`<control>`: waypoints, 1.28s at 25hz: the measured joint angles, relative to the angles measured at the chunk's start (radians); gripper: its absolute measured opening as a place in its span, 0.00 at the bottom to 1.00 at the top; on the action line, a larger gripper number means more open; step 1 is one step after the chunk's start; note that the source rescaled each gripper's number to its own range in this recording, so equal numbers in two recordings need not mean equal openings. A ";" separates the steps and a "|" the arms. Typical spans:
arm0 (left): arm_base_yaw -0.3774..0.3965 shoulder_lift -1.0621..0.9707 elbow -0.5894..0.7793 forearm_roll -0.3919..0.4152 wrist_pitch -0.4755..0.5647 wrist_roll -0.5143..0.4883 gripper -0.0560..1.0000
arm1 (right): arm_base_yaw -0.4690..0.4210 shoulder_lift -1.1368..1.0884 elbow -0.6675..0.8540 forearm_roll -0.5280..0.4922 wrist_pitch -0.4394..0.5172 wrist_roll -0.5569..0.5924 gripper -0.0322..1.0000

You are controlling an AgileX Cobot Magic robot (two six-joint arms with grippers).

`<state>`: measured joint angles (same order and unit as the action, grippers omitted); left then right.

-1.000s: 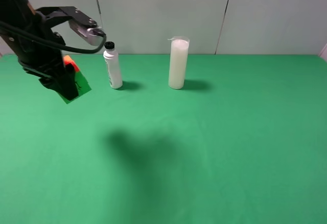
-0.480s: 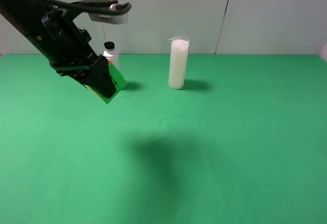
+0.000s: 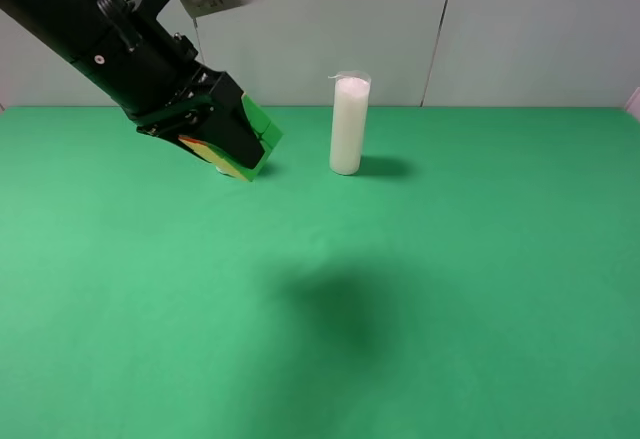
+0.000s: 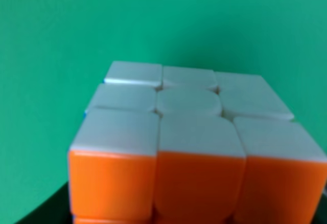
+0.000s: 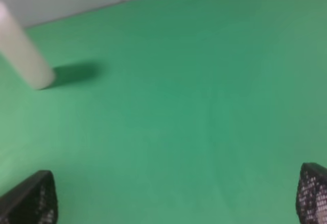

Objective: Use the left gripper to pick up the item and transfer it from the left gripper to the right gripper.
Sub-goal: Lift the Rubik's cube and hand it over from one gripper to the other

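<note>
Holding the cube [image 3: 262, 131] clamped in left gripper [image 3: 238, 149], clear of the table [image 3: 470, 289], far-left, a little left of the cylinder [image 3: 349, 124]. Pickup looks done; handoff not started. Left wrist view shows the cube filling the space at my fingertips, orange and white faces showing, fingers hidden behind it. Right gripper [image 5: 171, 198] is spread wide with nothing between the tips, and is out of the overhead view. Remaining: bring both together, right closes, left lets go.
</note>
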<state>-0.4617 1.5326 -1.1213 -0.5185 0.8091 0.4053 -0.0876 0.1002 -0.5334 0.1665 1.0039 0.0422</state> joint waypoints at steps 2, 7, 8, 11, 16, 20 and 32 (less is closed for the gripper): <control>0.000 0.000 0.000 -0.046 -0.001 0.013 0.05 | 0.000 0.073 -0.026 0.051 -0.022 -0.053 1.00; 0.000 0.000 0.000 -0.170 -0.003 0.057 0.05 | 0.010 0.219 -0.052 0.203 -0.135 -0.205 1.00; 0.000 0.000 0.000 -0.197 -0.003 0.065 0.05 | 0.020 0.241 -0.052 0.230 -0.161 -0.232 1.00; 0.000 0.001 0.000 -0.267 0.003 0.090 0.05 | 0.060 0.293 -0.052 0.290 -0.213 -0.329 1.00; 0.000 0.001 0.000 -0.344 0.016 0.103 0.05 | 0.179 0.356 -0.052 0.310 -0.274 -0.420 1.00; 0.000 0.005 0.000 -0.394 0.032 0.120 0.05 | 0.264 0.390 -0.053 0.312 -0.319 -0.471 1.00; 0.000 0.173 0.000 -0.715 0.106 0.315 0.05 | 0.456 0.542 -0.053 0.325 -0.497 -0.643 1.00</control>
<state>-0.4617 1.7058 -1.1213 -1.2332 0.9150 0.7208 0.3679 0.6424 -0.5864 0.4911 0.5065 -0.6004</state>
